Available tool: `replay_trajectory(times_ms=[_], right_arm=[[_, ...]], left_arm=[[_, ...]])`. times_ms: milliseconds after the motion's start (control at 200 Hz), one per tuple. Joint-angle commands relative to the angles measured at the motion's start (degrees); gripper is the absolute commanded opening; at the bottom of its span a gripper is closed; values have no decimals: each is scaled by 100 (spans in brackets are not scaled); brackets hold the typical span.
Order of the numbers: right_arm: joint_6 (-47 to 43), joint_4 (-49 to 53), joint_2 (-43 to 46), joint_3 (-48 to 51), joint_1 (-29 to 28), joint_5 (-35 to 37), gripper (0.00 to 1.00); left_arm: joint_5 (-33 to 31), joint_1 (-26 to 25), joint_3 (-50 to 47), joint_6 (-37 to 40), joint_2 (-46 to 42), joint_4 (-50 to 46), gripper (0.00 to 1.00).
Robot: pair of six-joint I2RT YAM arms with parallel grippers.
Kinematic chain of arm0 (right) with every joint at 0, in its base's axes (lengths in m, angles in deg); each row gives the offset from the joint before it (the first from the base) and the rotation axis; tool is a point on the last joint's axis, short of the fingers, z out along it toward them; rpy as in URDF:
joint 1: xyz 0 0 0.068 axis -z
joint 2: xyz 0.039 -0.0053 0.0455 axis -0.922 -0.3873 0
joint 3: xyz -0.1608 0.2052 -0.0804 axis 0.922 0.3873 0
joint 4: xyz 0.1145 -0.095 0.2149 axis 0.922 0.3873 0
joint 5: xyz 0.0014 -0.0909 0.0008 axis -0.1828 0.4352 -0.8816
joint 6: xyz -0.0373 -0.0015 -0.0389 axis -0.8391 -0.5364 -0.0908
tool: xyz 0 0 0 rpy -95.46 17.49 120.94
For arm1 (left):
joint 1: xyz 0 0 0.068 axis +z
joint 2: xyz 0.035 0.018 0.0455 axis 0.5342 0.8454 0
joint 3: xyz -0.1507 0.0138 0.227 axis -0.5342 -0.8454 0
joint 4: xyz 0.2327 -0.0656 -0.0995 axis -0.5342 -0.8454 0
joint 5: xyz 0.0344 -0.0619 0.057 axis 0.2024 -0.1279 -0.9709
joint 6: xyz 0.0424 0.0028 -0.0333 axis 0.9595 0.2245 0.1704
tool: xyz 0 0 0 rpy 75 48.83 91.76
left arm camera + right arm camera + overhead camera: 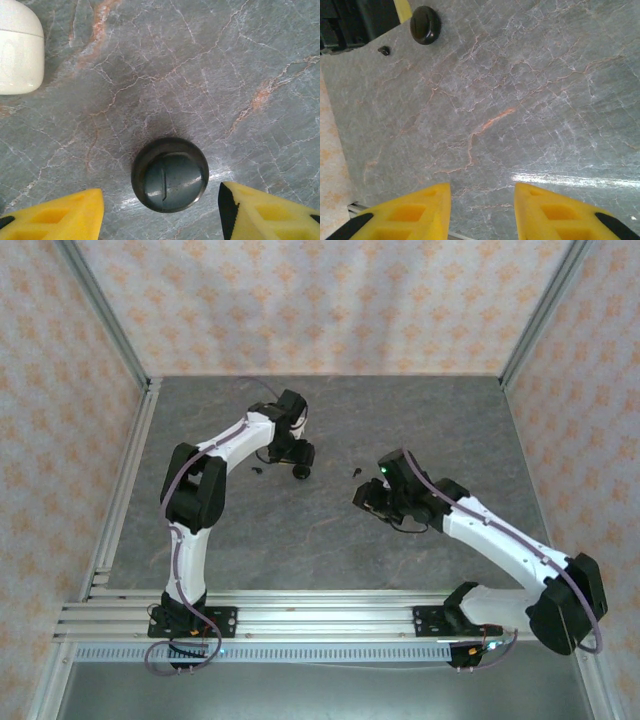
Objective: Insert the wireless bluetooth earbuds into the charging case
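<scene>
A dark round charging case (170, 175) lies on the marbled table between the yellow fingers of my left gripper (161, 201), which is open and straddles it without touching. From above, the case (300, 472) sits just under the left gripper (296, 455). One tiny black earbud (258, 470) lies left of it, and another (355, 472) lies to its right, near my right gripper (368, 498). The right gripper (482, 200) is open over bare table with nothing between its fingers. The right wrist view also takes in the case (425, 24) and a black earbud (384, 50). The white earbuds are out of view.
A white rounded case (17, 47) stands at the upper left of the left wrist view. Patterned walls with metal posts (110, 330) close in the table on three sides. Aluminium rails (320, 615) run along the near edge.
</scene>
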Motion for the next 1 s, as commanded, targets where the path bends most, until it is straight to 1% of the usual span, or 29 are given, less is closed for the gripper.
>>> replay_trajectory(times_ms=[0, 175, 340, 450, 560, 680, 866, 946, 996], right_arm=[[162, -103, 261, 168, 27, 191, 39], [203, -154, 291, 229, 21, 212, 39], [217, -208, 243, 206, 22, 186, 39], [218, -209, 234, 176, 27, 222, 39], [196, -209, 208, 143, 24, 255, 39], [125, -133, 140, 48, 23, 265, 39], [-84, 84, 78, -165, 79, 398, 42], [-99, 43, 58, -168, 258, 232, 42], [-91, -33, 54, -137, 427, 40, 42]], left_arm=[[-174, -70, -103, -80, 135, 72, 64], [-244, -177, -5, 97, 376, 18, 65], [-438, -276, 217, 295, 659, -200, 65], [-502, -335, 117, 359, 689, -126, 65], [-618, -353, 50, 528, 725, -15, 63], [-710, -357, 139, 749, 811, -147, 58], [-539, -356, -116, 967, 555, -9, 50], [-335, -358, -319, 1162, 357, 189, 49], [-49, -358, -517, 1345, 196, 388, 49]])
